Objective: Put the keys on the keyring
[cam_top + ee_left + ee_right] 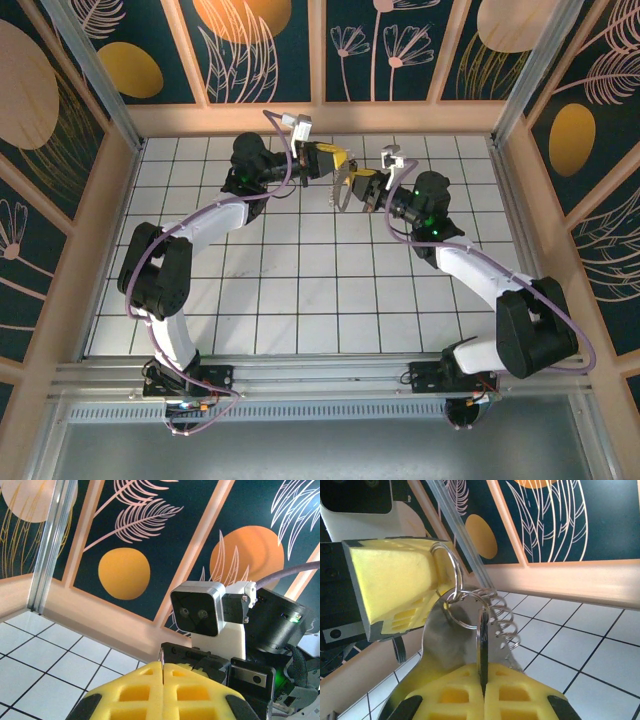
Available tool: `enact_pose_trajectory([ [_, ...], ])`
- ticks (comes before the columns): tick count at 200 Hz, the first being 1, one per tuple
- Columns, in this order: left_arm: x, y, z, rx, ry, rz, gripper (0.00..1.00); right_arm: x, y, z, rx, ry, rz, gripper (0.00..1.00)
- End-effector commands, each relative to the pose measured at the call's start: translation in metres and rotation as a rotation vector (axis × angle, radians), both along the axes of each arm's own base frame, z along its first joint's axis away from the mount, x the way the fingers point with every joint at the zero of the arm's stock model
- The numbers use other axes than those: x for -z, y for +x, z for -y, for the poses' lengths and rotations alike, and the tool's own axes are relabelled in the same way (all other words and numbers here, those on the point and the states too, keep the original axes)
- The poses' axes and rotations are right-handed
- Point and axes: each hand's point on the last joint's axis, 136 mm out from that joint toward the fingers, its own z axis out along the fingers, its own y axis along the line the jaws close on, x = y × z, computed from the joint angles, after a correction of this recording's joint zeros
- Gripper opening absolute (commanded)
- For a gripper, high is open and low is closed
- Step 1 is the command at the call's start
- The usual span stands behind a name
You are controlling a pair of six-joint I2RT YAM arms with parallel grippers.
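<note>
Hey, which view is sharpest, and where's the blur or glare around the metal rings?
Top external view: evenly lit, sharp, soft shadows on the tiled table. Right wrist view: metal rings crisp, dull sheen on the silver plate by them, right gripper, pinching a key, blurred at the bottom edge. Left wrist view: wall sharp, left gripper soft.

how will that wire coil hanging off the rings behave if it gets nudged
Probably springy: the wire coil has thin, open turns, so it should flex rather than stay stiff. It likely swings freely, since it seems to hang loosely from the small ring. It looks light, so easily knocked aside.
</note>
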Motion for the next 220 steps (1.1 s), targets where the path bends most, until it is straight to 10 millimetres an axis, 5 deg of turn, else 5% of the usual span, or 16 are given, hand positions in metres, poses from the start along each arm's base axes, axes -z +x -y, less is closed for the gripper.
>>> enact_pose_trajectory([
  [1, -0.034, -0.011, -0.007, -0.008, -0.062, 0.094, 0.0, -0.01, -0.008, -0.005, -0.044, 0.001, 0.037, 0.0],
  [74, -0.035, -0.012, -0.008, -0.005, -0.075, 0.095, 0.0, -0.004, -0.018, -0.029, -0.169, -0.069, 0.03, 0.0],
  [158, -0.033, -0.015, -0.009, -0.002, -0.078, 0.093, 0.0, -0.011, -0.005, -0.011, -0.107, -0.035, 0.024, 0.0],
  [220, -0.031, -0.015, -0.008, 0.005, -0.098, 0.079, 0.0, -0.011, -0.013, -0.04, -0.216, -0.026, 0.017, 0.0],
])
